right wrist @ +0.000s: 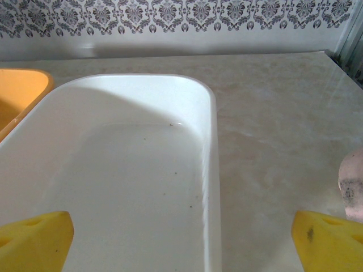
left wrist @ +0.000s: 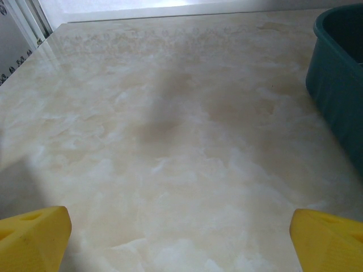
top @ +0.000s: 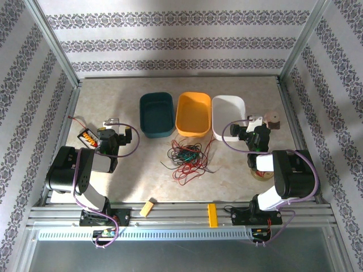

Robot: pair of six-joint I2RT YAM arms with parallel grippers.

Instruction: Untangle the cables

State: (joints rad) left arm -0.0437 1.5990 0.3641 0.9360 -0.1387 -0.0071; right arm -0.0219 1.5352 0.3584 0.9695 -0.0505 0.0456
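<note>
The cables (top: 187, 156), thin red, green and black wires, lie in one tangled heap on the table just in front of the orange bin. My left gripper (top: 111, 122) hangs well to their left, and its yellow fingers (left wrist: 34, 241) stand wide apart over bare tabletop with nothing between them, so it is open (left wrist: 181, 241). My right gripper (top: 258, 121) is off to the heap's right at the near end of the white bin (right wrist: 210, 141). It is open (right wrist: 181, 241) too, its yellow fingertips (right wrist: 329, 243) spread with nothing held.
A teal bin (top: 157, 113), an orange bin (top: 193, 113) and the white bin (top: 228, 116) stand in a row behind the heap. A black-and-orange battery box (top: 88, 137) lies at the left. A small round brownish object (top: 274, 120) sits right of the white bin. Two yellow blocks (top: 148, 208) (top: 212, 215) rest on the near rail.
</note>
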